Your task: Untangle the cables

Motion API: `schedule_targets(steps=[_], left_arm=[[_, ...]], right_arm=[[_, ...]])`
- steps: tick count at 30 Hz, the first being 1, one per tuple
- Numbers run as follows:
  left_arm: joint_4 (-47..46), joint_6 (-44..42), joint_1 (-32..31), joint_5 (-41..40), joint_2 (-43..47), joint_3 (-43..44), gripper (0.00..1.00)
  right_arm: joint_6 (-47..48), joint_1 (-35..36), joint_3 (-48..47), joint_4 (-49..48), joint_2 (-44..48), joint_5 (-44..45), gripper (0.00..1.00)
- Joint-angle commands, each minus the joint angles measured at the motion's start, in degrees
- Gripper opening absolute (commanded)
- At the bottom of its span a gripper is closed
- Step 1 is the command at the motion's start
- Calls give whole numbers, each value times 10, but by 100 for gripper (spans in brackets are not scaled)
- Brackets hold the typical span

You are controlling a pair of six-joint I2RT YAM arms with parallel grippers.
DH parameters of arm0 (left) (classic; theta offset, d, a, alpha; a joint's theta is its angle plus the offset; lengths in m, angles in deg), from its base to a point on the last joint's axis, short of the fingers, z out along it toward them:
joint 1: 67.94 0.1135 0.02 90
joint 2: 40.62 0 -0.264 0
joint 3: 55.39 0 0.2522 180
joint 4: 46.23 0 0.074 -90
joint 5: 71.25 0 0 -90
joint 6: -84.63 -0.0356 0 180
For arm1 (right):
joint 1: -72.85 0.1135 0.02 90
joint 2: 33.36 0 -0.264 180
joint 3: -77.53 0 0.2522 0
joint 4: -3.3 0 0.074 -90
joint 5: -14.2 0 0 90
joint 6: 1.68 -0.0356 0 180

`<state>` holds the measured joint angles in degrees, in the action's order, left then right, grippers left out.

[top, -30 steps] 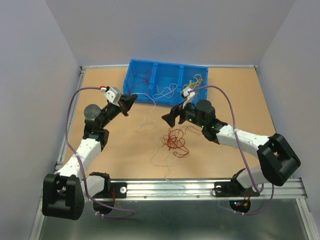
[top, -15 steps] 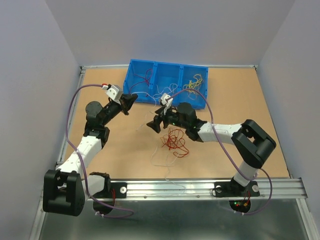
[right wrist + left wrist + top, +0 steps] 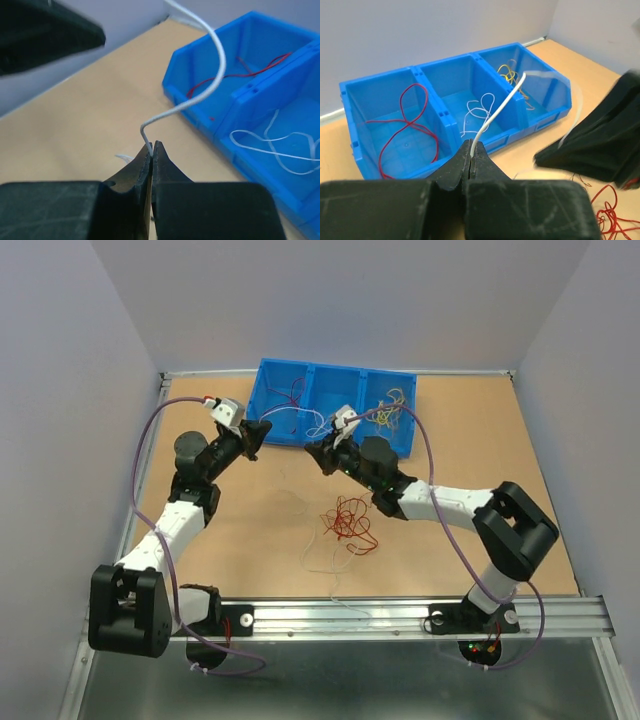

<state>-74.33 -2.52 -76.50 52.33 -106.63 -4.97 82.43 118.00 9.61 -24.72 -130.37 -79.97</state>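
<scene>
**Handling.** The white cable [image 3: 496, 111] is thin, very light and limp, with a little spring. It holds a curve in the air but bends sharply where it is pinched (a kink shows at the tips of the right tool [image 3: 152, 148]). Its skin looks smooth, so it would likely slide through a loose pinch. The sound place to hold it is near an end or on a free run, clear of any loop, and the pull should be slow. The red cables [image 3: 346, 520] lie on the counter [image 3: 480, 440] as a loopy clump and would probably snag if dragged as one.

**State.** The left tool [image 3: 471, 151] is pinched tight on the white cable. The cable rises from its tips and arcs forward and to its right, over the blue bin [image 3: 351, 92] just ahead of it. The right tool is clamped on what appears to be the same strand, so the strand spans the gap between the two. The red cables sit behind and below the right tool, well apart from both sets of tips.

**Change.** A second ago the right tool stood wide open near the red cables, apart from the left tool. It is now closed and sits near the bin, facing the left tool. The left tool was closed then too and has edged toward the bin. The red cables show no evident shift.
</scene>
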Motion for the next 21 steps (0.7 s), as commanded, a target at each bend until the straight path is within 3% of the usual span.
schedule_targets(steps=[1, 10, 21], left_arm=[[5, 8, 6, -12, -14, 36, 0], [82, 0, 6, -1, -101, 106, 0], [129, -14, -8, 39, -250, 196, 4]], right_arm=[[-8, 5, -12, -4, 63, 142, 1], [-23, -13, -201, 144, 27, 245, 1], [-52, -49, -378, 233, -63, 300, 0]])
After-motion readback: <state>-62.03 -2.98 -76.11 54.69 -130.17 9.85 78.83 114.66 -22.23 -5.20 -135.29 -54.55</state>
